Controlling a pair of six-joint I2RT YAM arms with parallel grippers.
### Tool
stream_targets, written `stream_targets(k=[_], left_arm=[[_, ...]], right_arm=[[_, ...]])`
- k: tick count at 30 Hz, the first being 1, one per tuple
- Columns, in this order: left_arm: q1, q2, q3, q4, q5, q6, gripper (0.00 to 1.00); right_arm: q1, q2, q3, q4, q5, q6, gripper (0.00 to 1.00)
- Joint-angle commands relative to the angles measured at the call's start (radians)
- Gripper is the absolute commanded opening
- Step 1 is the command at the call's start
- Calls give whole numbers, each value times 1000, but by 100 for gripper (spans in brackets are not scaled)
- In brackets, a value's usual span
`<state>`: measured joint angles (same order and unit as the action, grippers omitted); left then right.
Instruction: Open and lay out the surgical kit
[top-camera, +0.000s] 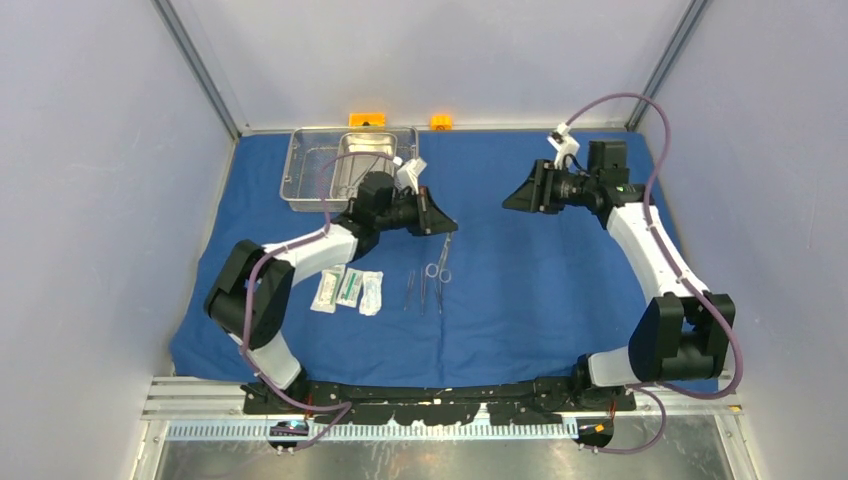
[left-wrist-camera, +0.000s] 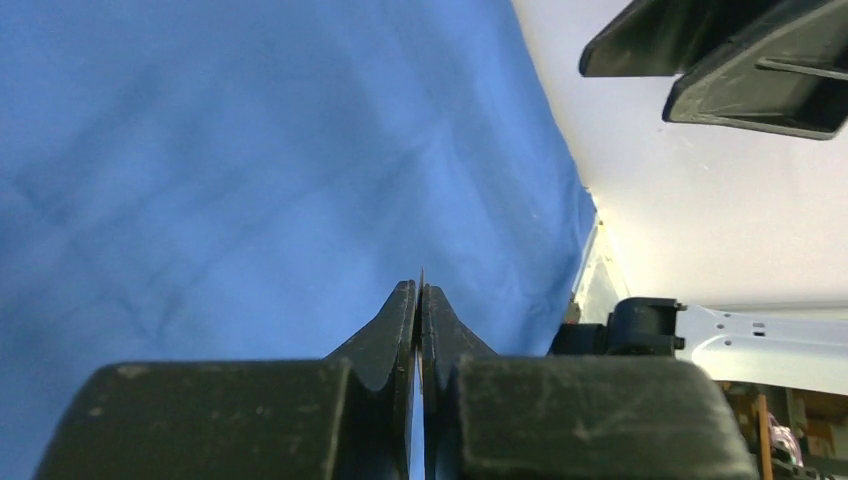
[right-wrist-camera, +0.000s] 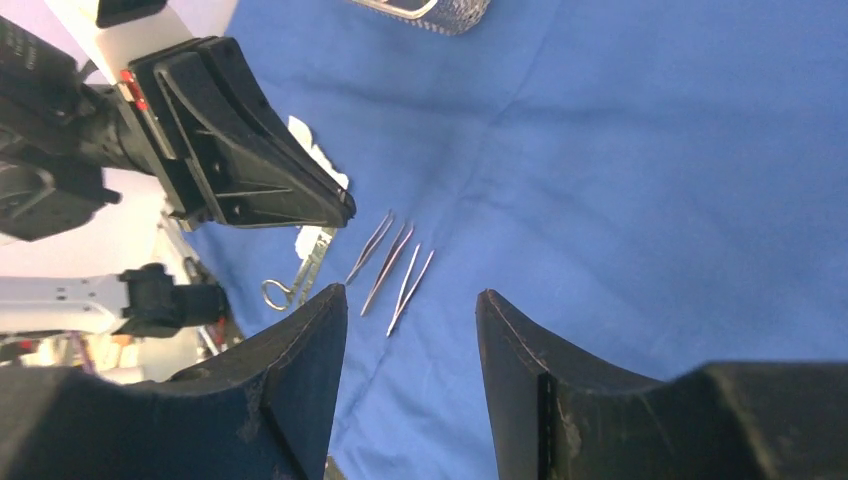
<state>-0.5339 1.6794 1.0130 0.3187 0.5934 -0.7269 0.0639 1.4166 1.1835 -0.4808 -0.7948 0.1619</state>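
The blue cloth wrap (top-camera: 560, 290) lies spread flat over the table. At its back left stands the steel mesh basket (top-camera: 298, 178) with the smaller solid tray (top-camera: 368, 143) inside it. Three white-green packets (top-camera: 347, 289) lie side by side at the front left. To their right are the scissors (top-camera: 441, 268), held in the air, and thin forceps (top-camera: 411, 290), which the right wrist view shows too: scissors (right-wrist-camera: 292, 280), forceps (right-wrist-camera: 388, 265). My left gripper (top-camera: 447, 225) holds the scissors by the tips, shut on them, with the handles hanging down. My right gripper (top-camera: 512, 197) hangs open and empty above the middle of the cloth.
Two small orange blocks (top-camera: 367, 119) (top-camera: 441, 122) sit against the back wall behind the cloth. Grey walls close in both sides. The arm bases and a metal rail (top-camera: 440, 400) run along the near edge. A corner of the basket (right-wrist-camera: 440, 12) shows at the top of the right wrist view.
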Motion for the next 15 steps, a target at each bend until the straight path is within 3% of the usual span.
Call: stream_targets(k=[1, 7, 10, 15], left_arm=[[-24, 28, -14, 202, -29, -91, 0], [-47, 71, 19, 268, -31, -151, 0], [-57, 94, 47, 240, -43, -163, 0], [-60, 149, 108, 164, -70, -193, 0]], right_arm=[[-39, -46, -123, 134, -222, 138, 56], [-28, -87, -382, 729, -313, 532, 56], [9, -72, -397, 746, -278, 535, 54], [104, -41, -367, 620, -153, 404, 53]])
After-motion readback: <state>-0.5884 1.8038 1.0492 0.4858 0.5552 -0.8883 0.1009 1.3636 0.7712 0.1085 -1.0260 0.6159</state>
